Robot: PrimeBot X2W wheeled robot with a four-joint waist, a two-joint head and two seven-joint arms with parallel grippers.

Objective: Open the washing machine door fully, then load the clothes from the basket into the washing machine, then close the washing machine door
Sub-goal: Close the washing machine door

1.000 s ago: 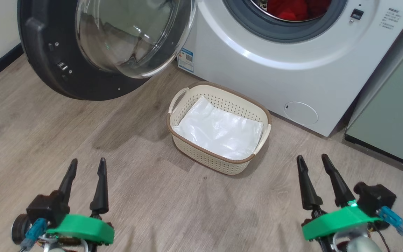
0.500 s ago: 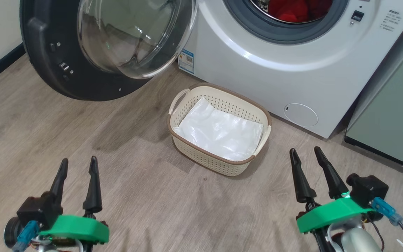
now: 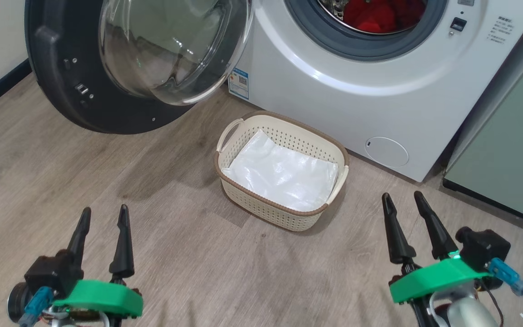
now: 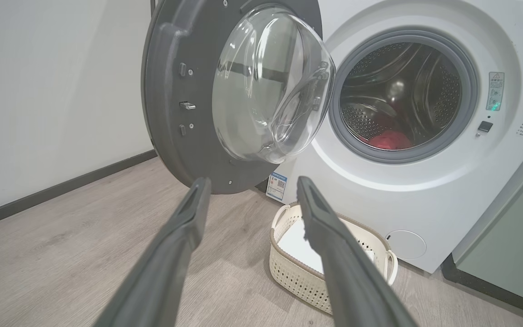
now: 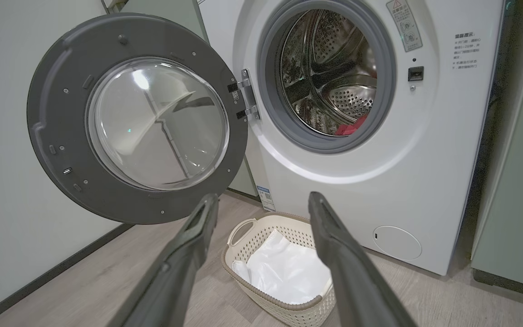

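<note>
— Shifted, item one: our head camera, slightly, so more of the drum mouth shows. Both grippers sit about where they were, well above the floor point(image 3: 175, 254).
— Item two, hands?
— Left gripper point(image 3: 105, 209): fingers parted, nothing between them. Right gripper point(image 3: 401, 195): likewise parted and empty.
— Item three, the load?
— Clothes point(image 3: 375, 18): red, lying inside the drum of the washing machine point(image 3: 357, 109). Basket point(image 3: 261, 206): on the floor just before the machine, holding a white sheet point(image 3: 282, 175) and no red.
— Loading looks done, then. Item four?
— Washing machine door point(image 3: 139, 63): swung wide to our left, glass bowl facing us, hinge point(image 5: 245, 95) on the machine side, latch point(image 4: 187, 105) near the free edge.
— So closing is the step in hand, we judge. How do we do it well?
— We bring the left gripper round the free edge to the outer face, push near that edge, far from the hinge, and follow the arc. We keep the fingers off the glass bowl and out of the hinge gap. We cannot tell whether the lower rim clears the basket, so we go slowly there. We check that no red cloth lies over the grey seal point(image 3: 366, 45), then press beside the latch until it catches.
</note>
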